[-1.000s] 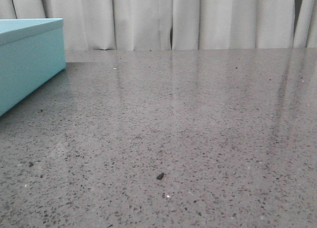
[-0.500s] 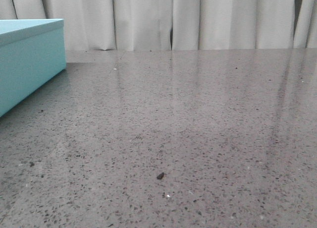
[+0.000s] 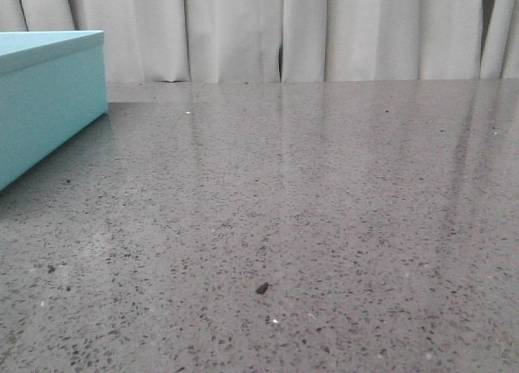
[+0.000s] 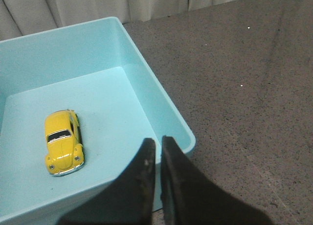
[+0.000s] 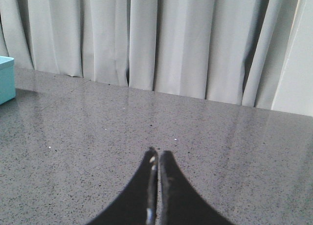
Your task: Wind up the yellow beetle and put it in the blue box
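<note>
Evidently the yellow beetle [image 4: 63, 149] rests on the floor of the open blue box [image 4: 161, 115], on its wheels, clear of the walls. Left claw [image 4: 158, 146] hovers above the near rim, fingers nearly together, holding nothing. Right claw [image 5: 156, 159] is pressed closed, empty, over bare bench [image 3: 324, 211]. Judgement: storage appears complete; withdraw the left arm straight up, avoiding the rim.

The black left gripper [image 4: 157, 154] has its two jaws almost together, with only a thin gap, and nothing between them. The black right gripper [image 5: 156, 166] has its jaws pressed together, also holding nothing.
</note>
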You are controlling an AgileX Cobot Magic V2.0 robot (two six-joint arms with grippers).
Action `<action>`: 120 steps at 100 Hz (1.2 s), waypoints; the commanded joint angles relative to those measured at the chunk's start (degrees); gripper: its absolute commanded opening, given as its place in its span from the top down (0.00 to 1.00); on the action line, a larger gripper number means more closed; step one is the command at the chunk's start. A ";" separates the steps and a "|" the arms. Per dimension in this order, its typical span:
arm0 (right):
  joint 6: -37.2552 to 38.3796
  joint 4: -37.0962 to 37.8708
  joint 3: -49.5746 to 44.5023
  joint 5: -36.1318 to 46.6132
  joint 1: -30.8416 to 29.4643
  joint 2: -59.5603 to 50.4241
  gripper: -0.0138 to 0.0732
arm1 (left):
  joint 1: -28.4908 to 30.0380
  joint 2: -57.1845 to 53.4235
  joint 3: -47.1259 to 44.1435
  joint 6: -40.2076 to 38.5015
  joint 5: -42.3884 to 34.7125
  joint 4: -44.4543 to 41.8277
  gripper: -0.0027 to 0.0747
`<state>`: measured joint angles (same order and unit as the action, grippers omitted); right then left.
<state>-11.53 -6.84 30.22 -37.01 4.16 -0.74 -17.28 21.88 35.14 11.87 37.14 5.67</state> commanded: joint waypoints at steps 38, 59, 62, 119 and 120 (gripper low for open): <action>-0.71 0.26 1.22 4.98 0.14 -0.85 0.90 | -0.49 0.42 1.37 -0.53 -4.76 0.78 0.99; -0.71 0.26 1.22 4.98 0.14 -0.85 0.90 | -0.05 -0.61 -2.82 0.09 -11.61 -1.42 0.99; -0.71 0.26 1.22 4.98 0.14 -0.85 0.90 | 0.41 -1.60 -4.37 0.09 -13.38 -1.42 0.99; -0.71 0.26 1.22 4.98 0.14 -0.85 0.90 | 9.40 -23.92 -35.36 -2.02 -28.55 2.74 0.99; -0.71 0.26 1.22 4.98 0.14 -0.85 0.90 | 9.40 -23.92 -35.51 -2.02 -28.55 2.74 0.99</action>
<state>-11.53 -6.84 30.22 -36.83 4.16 -0.74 -8.07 -0.24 0.07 10.46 13.79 7.67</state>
